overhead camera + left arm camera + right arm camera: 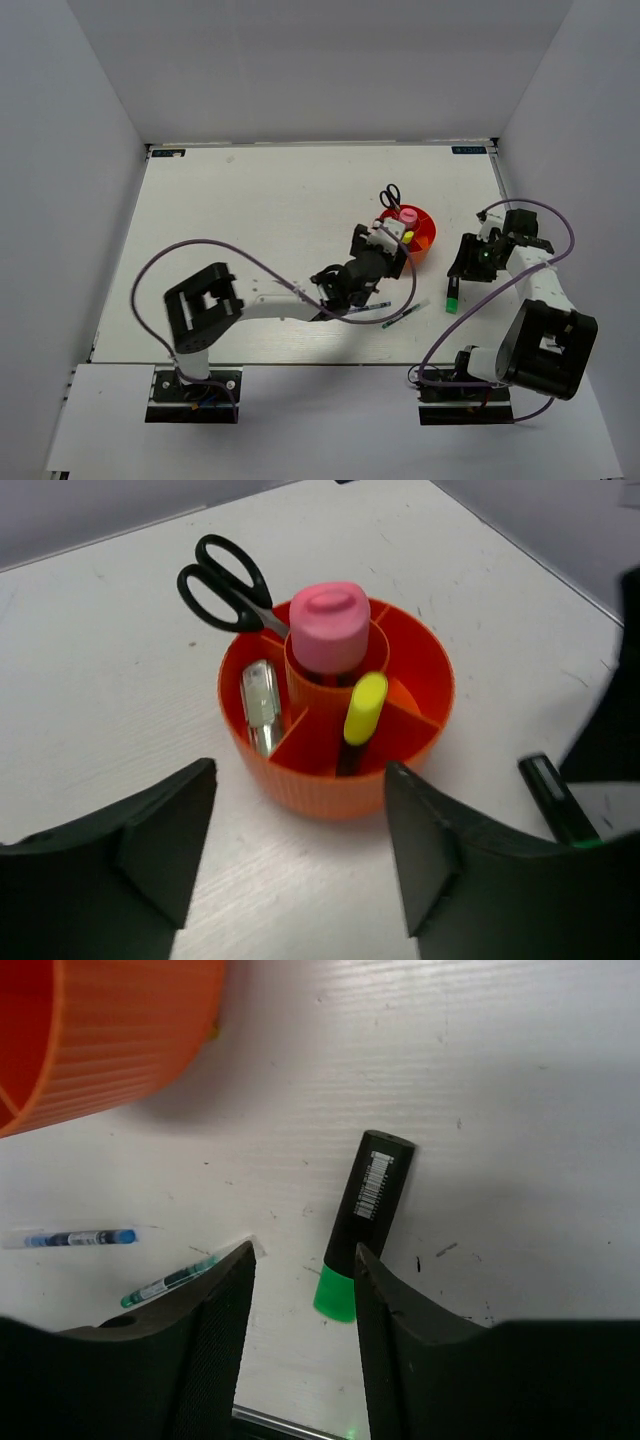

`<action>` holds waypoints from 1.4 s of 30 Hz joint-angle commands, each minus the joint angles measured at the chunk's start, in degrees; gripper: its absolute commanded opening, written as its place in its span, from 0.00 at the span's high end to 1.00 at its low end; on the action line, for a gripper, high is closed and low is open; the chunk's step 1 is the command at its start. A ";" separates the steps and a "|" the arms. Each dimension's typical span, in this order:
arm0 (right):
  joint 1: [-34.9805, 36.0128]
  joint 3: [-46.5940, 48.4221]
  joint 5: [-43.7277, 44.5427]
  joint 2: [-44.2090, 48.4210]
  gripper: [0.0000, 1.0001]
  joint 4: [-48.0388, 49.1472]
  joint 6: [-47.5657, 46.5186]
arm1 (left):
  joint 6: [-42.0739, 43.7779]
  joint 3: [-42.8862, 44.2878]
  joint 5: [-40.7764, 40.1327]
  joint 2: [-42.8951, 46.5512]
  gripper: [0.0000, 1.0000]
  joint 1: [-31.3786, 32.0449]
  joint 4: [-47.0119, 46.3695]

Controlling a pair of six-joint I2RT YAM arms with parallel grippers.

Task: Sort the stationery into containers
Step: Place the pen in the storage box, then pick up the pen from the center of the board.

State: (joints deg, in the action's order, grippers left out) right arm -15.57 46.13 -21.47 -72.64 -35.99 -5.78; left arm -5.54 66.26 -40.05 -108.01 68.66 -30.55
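Observation:
The orange-red cup (335,715) stands right of the table's middle. In it are the pink-capped glue tube (328,627), a yellow highlighter (364,710) and a silvery piece (260,702). The black-handled scissors (222,580) stick out over its far rim. My left gripper (300,780) hangs open just in front of the cup, holding nothing. A green highlighter (362,1222) lies flat on the table. My right gripper (305,1255) is open above its green cap, which lies close to the right finger. A blue-white pen (75,1238) and a green pen (175,1280) lie to the left.
In the top view the cup (410,232) sits between the two grippers, and both pens (390,312) lie near the table's front edge. The green highlighter (452,297) lies below the right gripper (465,262). Grey walls close the table on three sides.

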 commanded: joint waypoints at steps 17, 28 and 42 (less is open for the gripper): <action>9.85 5.29 23.75 -14.28 0.46 2.41 0.86 | -19.33 -24.07 3.41 54.88 0.02 -11.18 48.81; 14.08 3.88 27.46 -18.76 0.79 2.24 3.23 | -26.71 -31.63 2.00 66.34 0.01 -12.41 60.59; 13.82 8.09 2.59 0.04 1.00 5.83 -0.81 | -30.75 -31.54 2.26 68.81 0.01 -12.59 66.05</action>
State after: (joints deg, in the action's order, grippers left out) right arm -1.83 50.76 -10.24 -76.20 -33.36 -5.10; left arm -34.57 34.11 -37.15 -39.03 56.40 33.80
